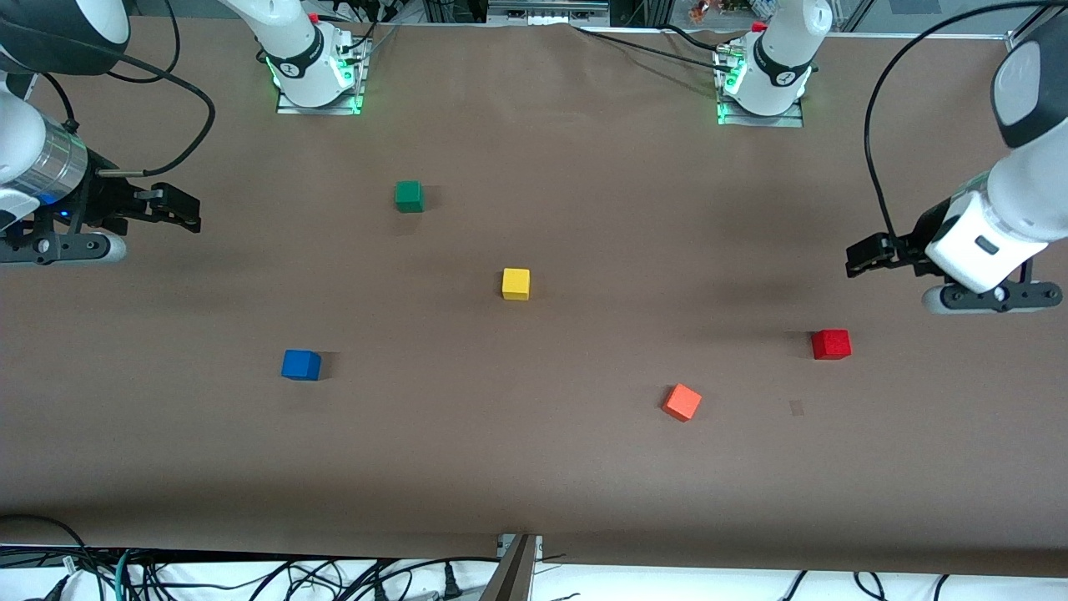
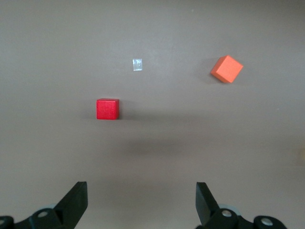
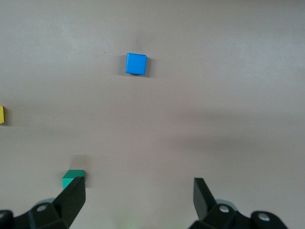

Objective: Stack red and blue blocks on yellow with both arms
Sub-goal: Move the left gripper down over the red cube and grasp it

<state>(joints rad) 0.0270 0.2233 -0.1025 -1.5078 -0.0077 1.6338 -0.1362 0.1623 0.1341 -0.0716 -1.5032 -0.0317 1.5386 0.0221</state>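
The table (image 1: 534, 467) top is plain brown, flat and smooth. The red block (image 1: 831, 344), blue block (image 1: 301, 365), yellow cube (image 1: 516, 284), green cube (image 1: 409, 196) and orange-red cube (image 1: 682, 402) all look matt and smooth, like painted wood. The arms' white shells are glossy plastic, the right arm's wrist has a brushed metal band (image 1: 52, 167), and the cables look like black rubber.
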